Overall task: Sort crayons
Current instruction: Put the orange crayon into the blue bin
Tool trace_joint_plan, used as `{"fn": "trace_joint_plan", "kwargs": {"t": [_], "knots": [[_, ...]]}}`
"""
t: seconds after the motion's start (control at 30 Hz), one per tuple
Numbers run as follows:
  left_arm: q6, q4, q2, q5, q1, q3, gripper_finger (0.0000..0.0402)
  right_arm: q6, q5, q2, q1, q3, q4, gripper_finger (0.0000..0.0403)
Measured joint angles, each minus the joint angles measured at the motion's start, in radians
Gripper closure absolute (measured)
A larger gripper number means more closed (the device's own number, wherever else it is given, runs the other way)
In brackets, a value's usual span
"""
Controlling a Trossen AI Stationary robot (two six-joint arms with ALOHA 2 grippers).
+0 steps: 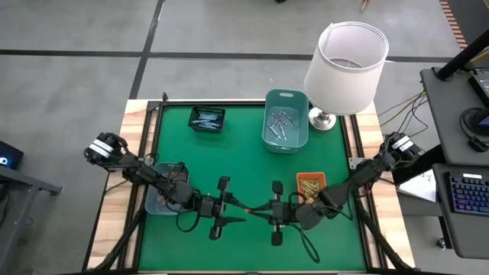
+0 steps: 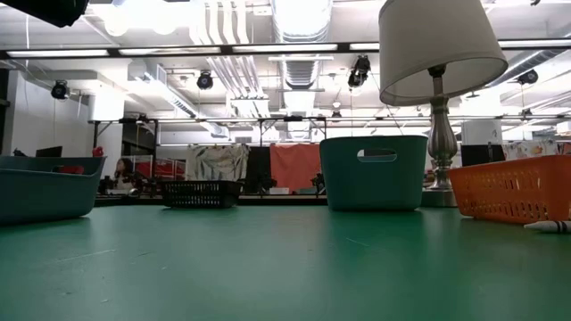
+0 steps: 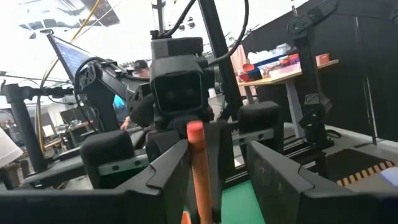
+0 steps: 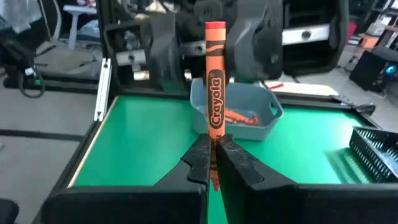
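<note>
Pinching an orange crayon (image 4: 214, 93) by its lower end, the right gripper (image 4: 212, 163) has its fingers closed tight on the stick, which stands upright, crosswise to the fingertips. The two grippers face each other over the green table (image 1: 237, 153) at about 6 o'clock of its middle, the left one at 9 o'clock of the right one. In the left wrist view the same crayon (image 3: 199, 168) sits between the left fingers (image 3: 163, 177), which stand apart on either side of it; whether they touch it cannot be told.

More orange crayons lie in the blue-grey tray (image 4: 239, 118) at 8 o'clock on the table. Yellowish ones fill the orange basket (image 1: 311, 183) at 4 o'clock. Grey-white ones lie in the teal bin (image 1: 285, 122) at 1 o'clock and in the black basket (image 1: 207, 119) at 11 o'clock. A lamp (image 1: 345, 65) stands at 2 o'clock, just beside the teal bin.
</note>
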Motion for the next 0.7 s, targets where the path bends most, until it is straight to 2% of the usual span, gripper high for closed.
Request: {"fn": "trace_joint_plan", "kwargs": {"t": [0.27,0.7], "knots": [[0.028,0.0,0.0,-0.008,0.012,0.0,0.0258,-0.056,0.0,0.0,-0.003,0.0,0.016,0.039],[-0.035,0.0,0.0,-0.013,0.05,0.0,0.0261,-0.153,0.002,0.027,-0.04,0.0,0.092,0.039]]}}
